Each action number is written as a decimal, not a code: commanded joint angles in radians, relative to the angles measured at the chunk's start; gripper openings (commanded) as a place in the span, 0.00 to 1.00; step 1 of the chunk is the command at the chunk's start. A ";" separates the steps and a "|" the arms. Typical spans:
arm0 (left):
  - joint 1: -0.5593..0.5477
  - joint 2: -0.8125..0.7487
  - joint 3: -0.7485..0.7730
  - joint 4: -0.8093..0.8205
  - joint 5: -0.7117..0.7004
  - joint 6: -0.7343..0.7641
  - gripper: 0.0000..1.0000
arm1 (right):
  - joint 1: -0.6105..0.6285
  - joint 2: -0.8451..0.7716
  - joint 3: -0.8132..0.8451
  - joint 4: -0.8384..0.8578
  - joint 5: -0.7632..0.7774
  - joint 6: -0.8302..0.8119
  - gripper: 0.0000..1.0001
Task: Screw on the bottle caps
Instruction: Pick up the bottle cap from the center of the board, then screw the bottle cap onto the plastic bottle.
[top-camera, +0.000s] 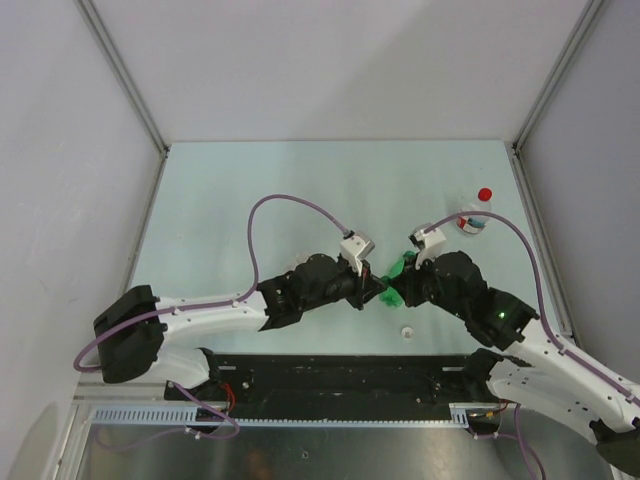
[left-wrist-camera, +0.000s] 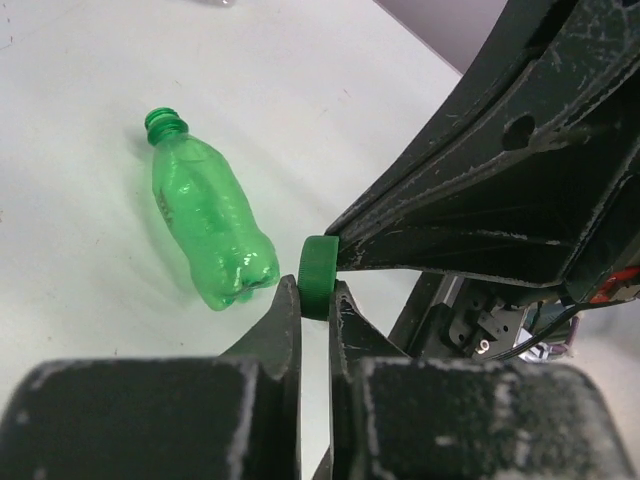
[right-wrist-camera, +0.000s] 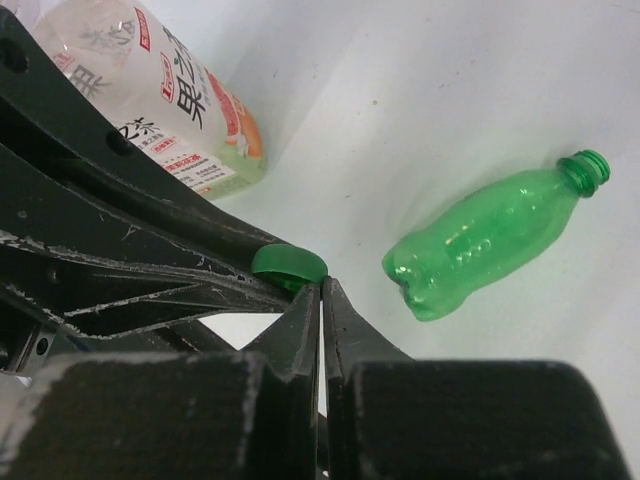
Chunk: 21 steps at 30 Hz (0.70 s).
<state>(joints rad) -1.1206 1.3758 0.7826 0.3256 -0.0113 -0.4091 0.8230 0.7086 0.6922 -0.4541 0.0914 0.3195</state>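
Standing on edge, its axis running finger to finger, one green cap (left-wrist-camera: 318, 278) is nipped across its faces by the nearly closed left gripper (left-wrist-camera: 316, 296). The right gripper (right-wrist-camera: 322, 288), shut to a slit, touches it. Overhead, one white cap (top-camera: 407, 332) lies at 5 o'clock and one red cap (top-camera: 485, 194) toward 1 o'clock. One green bottle (left-wrist-camera: 208, 235) lies flat, neck toward 11 o'clock in the left wrist view.

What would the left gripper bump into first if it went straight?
Probably the right gripper: it meets the left gripper tip to tip at the green cap both seem to pinch.
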 joint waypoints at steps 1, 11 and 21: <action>0.004 -0.001 0.049 -0.014 0.001 0.044 0.01 | 0.015 -0.030 0.045 0.010 -0.022 -0.007 0.04; 0.003 -0.016 0.054 0.016 0.187 0.431 0.00 | 0.013 -0.135 0.069 -0.019 -0.140 0.120 0.57; -0.013 -0.147 0.001 0.064 0.340 0.914 0.00 | -0.021 -0.202 0.225 -0.181 -0.211 0.406 0.82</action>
<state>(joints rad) -1.1221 1.2926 0.7967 0.3180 0.2611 0.2668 0.8158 0.5106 0.8303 -0.5571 -0.0715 0.5793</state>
